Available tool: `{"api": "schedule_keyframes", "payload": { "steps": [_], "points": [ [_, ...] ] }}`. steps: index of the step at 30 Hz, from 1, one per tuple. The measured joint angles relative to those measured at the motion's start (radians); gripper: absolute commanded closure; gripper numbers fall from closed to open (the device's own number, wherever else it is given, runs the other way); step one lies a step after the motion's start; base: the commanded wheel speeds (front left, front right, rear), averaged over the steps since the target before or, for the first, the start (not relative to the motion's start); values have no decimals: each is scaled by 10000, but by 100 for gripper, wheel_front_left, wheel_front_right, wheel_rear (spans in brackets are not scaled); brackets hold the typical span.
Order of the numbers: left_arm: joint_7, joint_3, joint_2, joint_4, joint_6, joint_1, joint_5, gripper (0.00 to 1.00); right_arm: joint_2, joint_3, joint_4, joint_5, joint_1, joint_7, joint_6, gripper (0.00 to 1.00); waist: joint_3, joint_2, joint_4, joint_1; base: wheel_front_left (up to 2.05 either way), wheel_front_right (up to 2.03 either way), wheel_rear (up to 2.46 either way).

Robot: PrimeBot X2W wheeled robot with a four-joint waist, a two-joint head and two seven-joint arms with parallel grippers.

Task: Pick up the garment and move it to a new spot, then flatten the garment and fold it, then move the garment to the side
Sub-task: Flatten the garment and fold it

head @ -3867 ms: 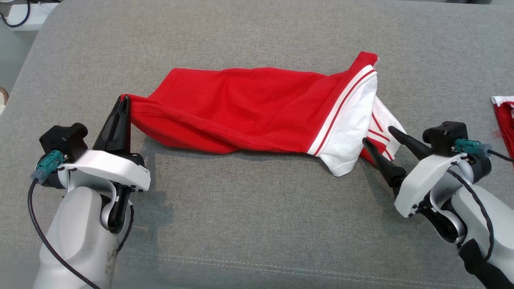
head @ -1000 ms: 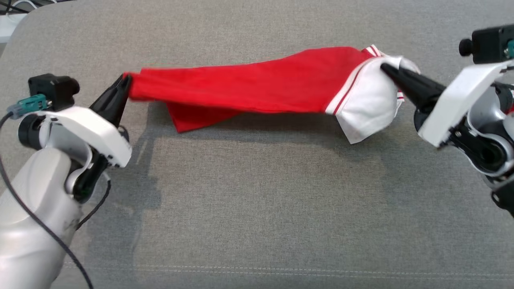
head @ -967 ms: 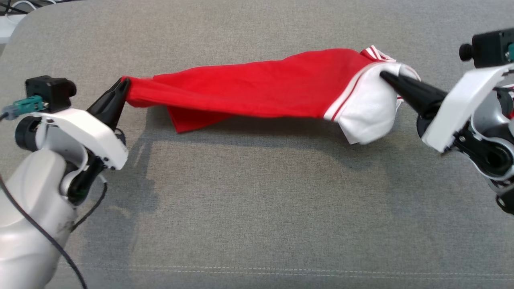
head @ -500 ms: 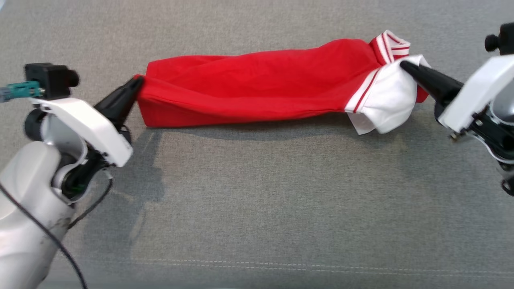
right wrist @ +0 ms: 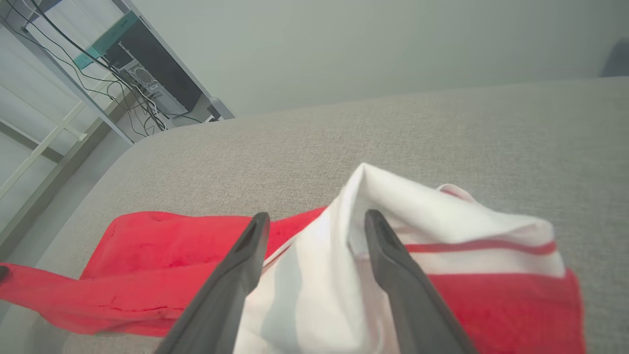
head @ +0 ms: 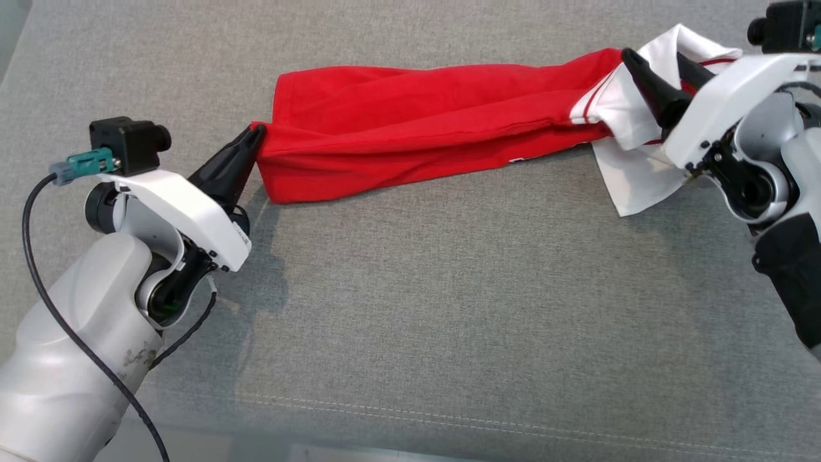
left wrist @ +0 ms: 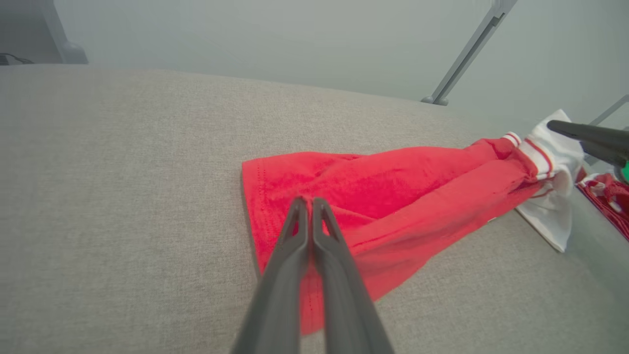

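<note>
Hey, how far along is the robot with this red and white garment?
Done, it seems: the garment lies stretched lengthwise on the grey cushion, so the move looks made. In hand: the left tool is shut on the red end, while the right tool stands open astride the white end. Left: the cloth is bunched, not flat, so flattening, folding and moving it aside remain.
</note>
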Motion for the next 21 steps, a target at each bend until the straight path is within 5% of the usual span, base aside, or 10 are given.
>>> {"api": "schedule_keyframes", "payload": {
  "steps": [11, 21],
  "points": [
    [-1066, -468, 370, 508, 0, 73, -525, 100, -1329, -96, -1848, 711, 2537, -1127, 0, 0, -622, 0, -711, 0, 0, 0, 0],
    [-1361, -872, 399, 650, 0, 216, -802, 100, -943, -75, -2069, 644, 3130, -1778, 0, 0, -714, 0, -805, 0, 0, 0, 0]
  ]
}}
